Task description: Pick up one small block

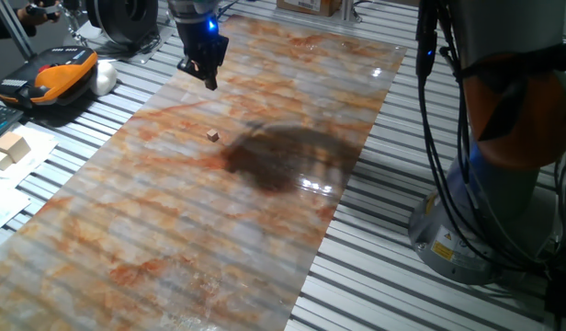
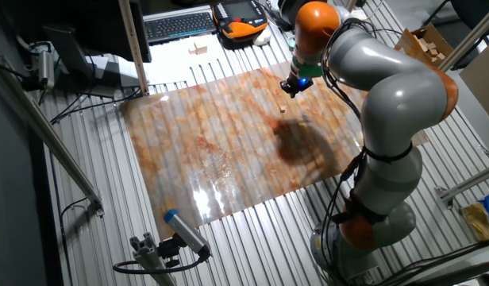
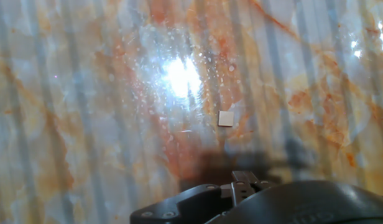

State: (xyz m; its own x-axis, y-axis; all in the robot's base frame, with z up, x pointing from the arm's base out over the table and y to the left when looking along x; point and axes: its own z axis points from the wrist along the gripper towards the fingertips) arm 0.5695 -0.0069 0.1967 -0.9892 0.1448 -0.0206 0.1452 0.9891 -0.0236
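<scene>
Hand view looks straight down on the small block, lying alone on the marbled sheet beside a bright glare spot. Gripper hangs above the sheet, off the surface, block well clear of it; fingers look together, empty, though I can't tell for sure

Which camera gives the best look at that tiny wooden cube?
The hand view: the small block appears largest there, alone on the marbled sheet. Both fixed views show only a tan speck.
</scene>
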